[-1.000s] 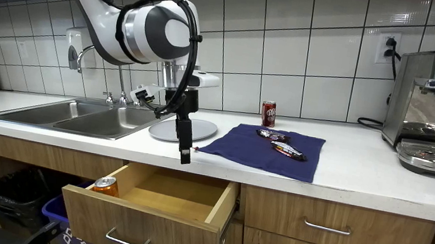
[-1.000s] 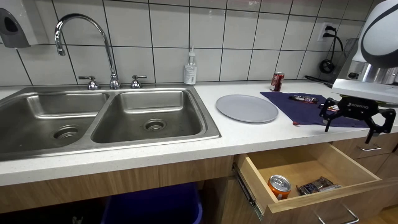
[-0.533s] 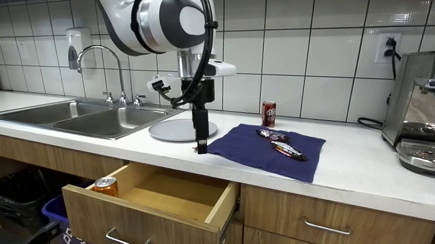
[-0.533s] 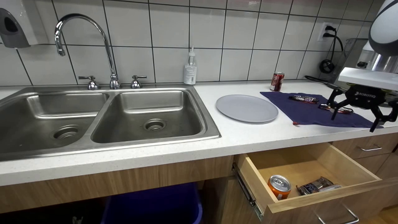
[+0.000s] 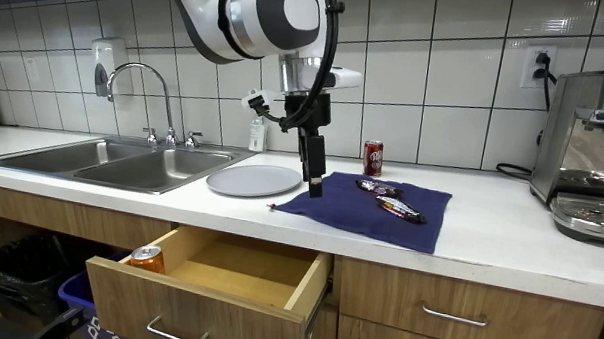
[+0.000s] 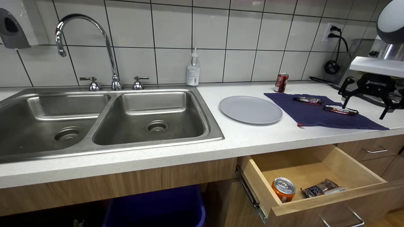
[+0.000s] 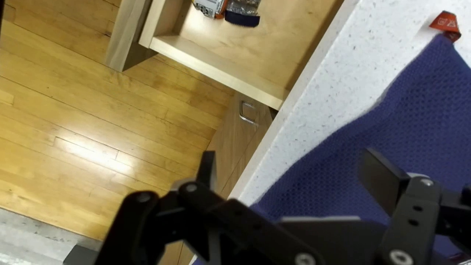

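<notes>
White tiles (image 5: 396, 69) back a pale counter (image 5: 497, 237), and a dark blue cloth (image 5: 326, 210) lies near its front edge. On the cloth rest a back bar (image 5: 379, 188) and, near it, a front bar (image 5: 401, 210), both in shiny wrappers. My gripper (image 6: 363, 113) hangs above the cloth toward the counter's edge, fingers spread wide, nothing between them. In an exterior view a fingertip (image 6: 346, 102) seems to meet the front bar, but I read that as line of sight, since the wrist view sets the fingers against cloth, counter edge and floor (image 7: 92, 121) instead.

To work well here I'd judge height from both exterior views; the wrist view gives me at most a sliver of wrapper at its lower corner. Any descent should be slow and straight, because the cloth will probably ruck up if a tip drags, and the bars would shift with it.

A red can (image 5: 373, 158) stands just behind the cloth, so a wide swing toward the tiles could knock it. A grey plate (image 6: 251, 110) lies beside the cloth, between it and the sink (image 6: 212, 126). Below, the open drawer (image 5: 246, 273) juts out past the counter, holding an orange can (image 6: 283, 189) and a dark packet (image 6: 318, 188).
</notes>
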Robot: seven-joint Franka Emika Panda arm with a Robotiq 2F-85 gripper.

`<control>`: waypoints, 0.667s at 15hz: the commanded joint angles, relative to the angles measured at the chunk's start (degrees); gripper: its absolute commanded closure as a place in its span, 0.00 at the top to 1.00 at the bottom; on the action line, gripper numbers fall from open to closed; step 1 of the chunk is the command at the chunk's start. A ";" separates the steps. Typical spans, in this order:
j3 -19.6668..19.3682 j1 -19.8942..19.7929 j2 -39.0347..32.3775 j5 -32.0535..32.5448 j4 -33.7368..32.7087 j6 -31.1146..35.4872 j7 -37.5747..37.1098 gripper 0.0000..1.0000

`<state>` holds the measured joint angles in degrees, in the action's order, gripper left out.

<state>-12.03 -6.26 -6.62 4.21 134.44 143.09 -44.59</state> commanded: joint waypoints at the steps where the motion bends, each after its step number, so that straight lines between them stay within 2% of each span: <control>1: -0.05 -1.22 -3.60 -1.81 -5.46 -2.83 2.75 1.00; 10: -1.43 -1.61 -10.32 -4.87 -13.32 -4.76 2.06 1.00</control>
<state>-13.40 -7.27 -14.39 1.18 125.30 141.40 -43.76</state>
